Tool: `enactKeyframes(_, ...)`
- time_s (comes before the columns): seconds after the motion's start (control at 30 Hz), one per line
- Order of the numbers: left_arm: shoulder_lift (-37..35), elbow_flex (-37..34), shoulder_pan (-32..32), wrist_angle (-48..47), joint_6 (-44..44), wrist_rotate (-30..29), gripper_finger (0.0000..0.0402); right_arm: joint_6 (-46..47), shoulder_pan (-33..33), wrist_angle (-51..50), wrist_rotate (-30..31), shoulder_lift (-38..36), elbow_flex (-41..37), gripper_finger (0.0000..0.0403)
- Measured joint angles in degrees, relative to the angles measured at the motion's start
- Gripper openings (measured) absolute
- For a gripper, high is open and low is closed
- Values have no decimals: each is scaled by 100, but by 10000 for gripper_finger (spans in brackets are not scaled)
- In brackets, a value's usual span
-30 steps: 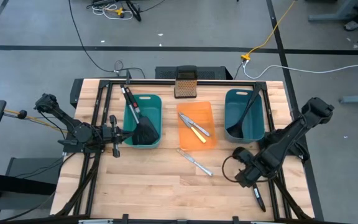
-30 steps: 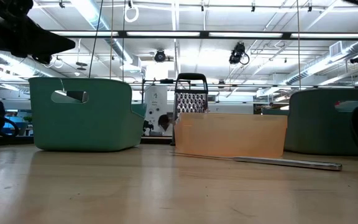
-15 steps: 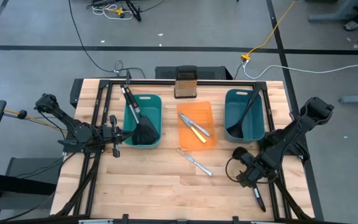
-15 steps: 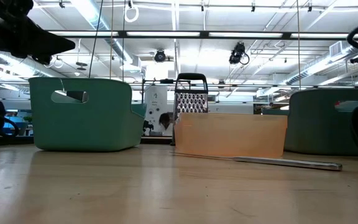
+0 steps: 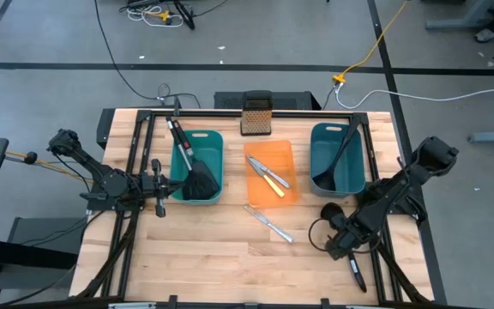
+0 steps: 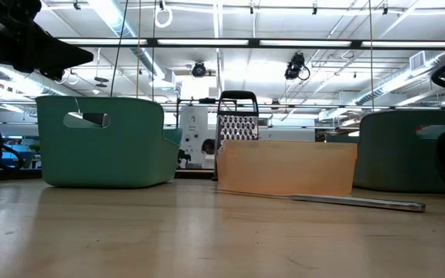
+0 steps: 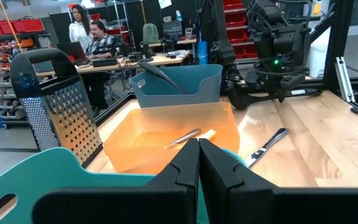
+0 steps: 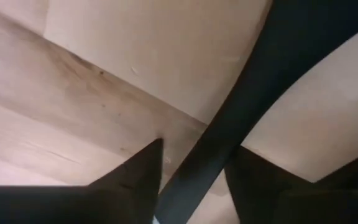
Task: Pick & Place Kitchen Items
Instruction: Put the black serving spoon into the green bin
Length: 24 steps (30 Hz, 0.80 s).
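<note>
Narrowing since before, right hand [image 5: 340, 243] straddles ladle handle [image 8: 229, 118] between part-open fingers.

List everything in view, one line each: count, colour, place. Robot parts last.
table: one, light wood
left bin: one, teal, left of the tray
right bin: one, teal, right of the tray
tray: one, orange, between the bins
box grater: one, dark metal, far edge
spatulas: black, in left bin; overlapping, count unclear
ladles: two, black; one in right bin, one on table
table knives: two, silver; one in tray, one on table
yellow-handled knife: one, in tray
people: two, beyond the table
left gripper: shut, beside left bin
right gripper: open, straddling the table ladle's handle
</note>
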Motion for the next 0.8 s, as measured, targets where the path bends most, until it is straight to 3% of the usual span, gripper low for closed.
enactKeyframes(0.2,0,0,0,4,2,-2,16,65,5,82,-12,-15,2,60)
enactKeyframes(0.43,0,0,0,9,-2,-18,16,-144,8,290,84,-6,38,53)
enactKeyframes(0.57,0,0,0,9,0,-20,16,-798,-57,149,566,-2,360,46)
enactKeyframes(0.8,0,0,0,20,1,-22,16,-2477,-696,-1555,1715,-17,1715,43)
